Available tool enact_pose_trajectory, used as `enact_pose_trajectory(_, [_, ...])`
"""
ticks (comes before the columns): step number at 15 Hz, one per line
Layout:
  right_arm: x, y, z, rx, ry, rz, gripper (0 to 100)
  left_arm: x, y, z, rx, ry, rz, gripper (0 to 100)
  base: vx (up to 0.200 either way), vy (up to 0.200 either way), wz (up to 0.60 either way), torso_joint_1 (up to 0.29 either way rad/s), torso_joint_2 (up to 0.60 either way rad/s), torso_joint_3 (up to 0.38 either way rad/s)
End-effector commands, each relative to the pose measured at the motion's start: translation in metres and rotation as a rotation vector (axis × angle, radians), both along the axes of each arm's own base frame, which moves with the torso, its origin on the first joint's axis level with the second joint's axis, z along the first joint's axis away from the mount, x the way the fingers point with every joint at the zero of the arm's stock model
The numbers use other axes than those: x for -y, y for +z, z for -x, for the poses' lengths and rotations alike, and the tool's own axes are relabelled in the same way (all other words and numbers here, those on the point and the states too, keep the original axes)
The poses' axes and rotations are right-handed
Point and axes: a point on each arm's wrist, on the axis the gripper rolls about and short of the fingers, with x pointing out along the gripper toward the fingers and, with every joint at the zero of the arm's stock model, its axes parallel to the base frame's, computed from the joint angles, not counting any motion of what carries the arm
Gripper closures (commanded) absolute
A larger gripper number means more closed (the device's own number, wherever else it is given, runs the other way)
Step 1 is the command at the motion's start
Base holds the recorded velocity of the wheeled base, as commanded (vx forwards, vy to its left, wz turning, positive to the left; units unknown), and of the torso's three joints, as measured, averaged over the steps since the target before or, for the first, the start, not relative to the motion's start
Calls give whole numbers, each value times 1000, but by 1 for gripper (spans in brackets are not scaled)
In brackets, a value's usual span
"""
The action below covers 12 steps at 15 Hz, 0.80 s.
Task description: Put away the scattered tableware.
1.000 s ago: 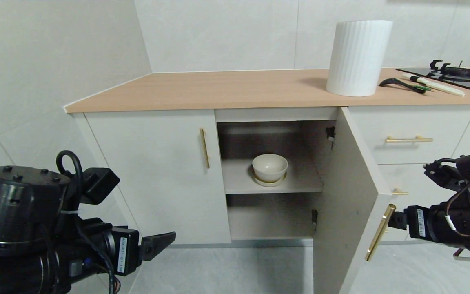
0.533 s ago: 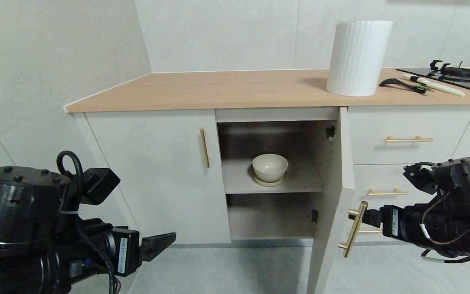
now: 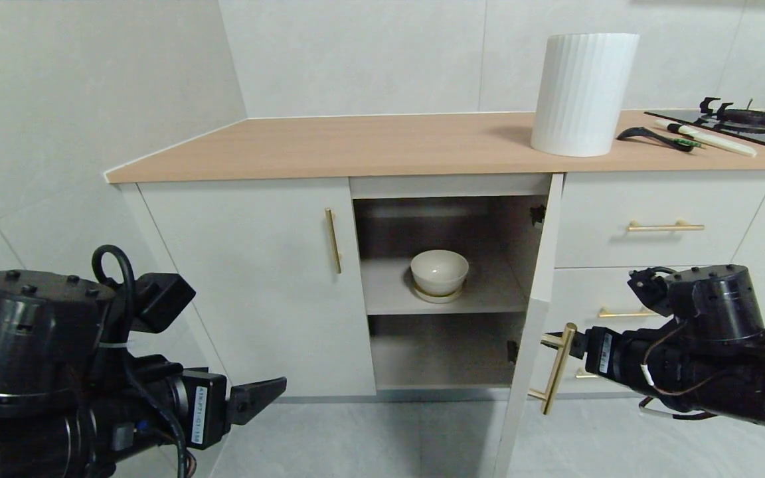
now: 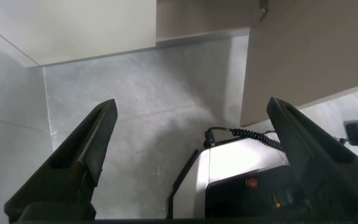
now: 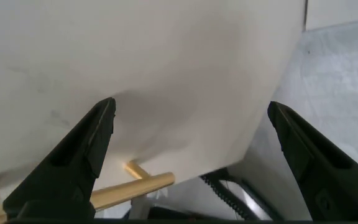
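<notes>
A cream bowl [image 3: 439, 271] stands on a small plate [image 3: 437, 295] on the middle shelf [image 3: 489, 292] of the open cabinet. The cabinet door [image 3: 532, 318] stands nearly edge-on, its gold handle [image 3: 557, 366] facing my right arm. My right gripper [image 3: 572, 342] sits against that handle; in the right wrist view the gripper [image 5: 191, 162] is open, with the door's face [image 5: 166, 74] close in front and the handle [image 5: 129, 186] between its fingers. My left gripper [image 3: 259, 395] hangs low at the left, open [image 4: 191, 162] over the floor, holding nothing.
On the wooden counter [image 3: 356, 143] stand a tall white ribbed container [image 3: 583, 93], a black utensil [image 3: 651, 136] and a white stick-like utensil [image 3: 711, 139], beside a gas hob [image 3: 751, 119]. Drawers with gold handles [image 3: 665, 227] lie right of the cabinet. Grey floor [image 3: 389, 438] spreads below.
The right arm has moved left with the door handle, swinging the cabinet door from wide open to nearly edge-on. The left arm and the bowl have stayed put.
</notes>
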Motion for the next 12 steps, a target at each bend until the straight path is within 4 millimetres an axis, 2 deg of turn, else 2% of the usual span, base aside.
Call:
enact_pose_trajectory(1, [-4,-10,-7,-11,5,5,0,0,0,0,2,-1,1,0,0,0,0,0,0,0])
enact_pose_trajectory(5, [-18,-15,-20,80,33,-34,0,0,1,1,4,0,1,0,0,0,0,0,0,0])
enact_pose_trajectory(10, [-30,-18,-38,105,71,-46,0,-3,7,5,32,0,17,0,0,0,0,0,0,0])
enact_pose_trajectory(12, [-33,-20,-43,141,153,15,0,-3,8,5,37,2,18,0,0,0,0,0,0,0])
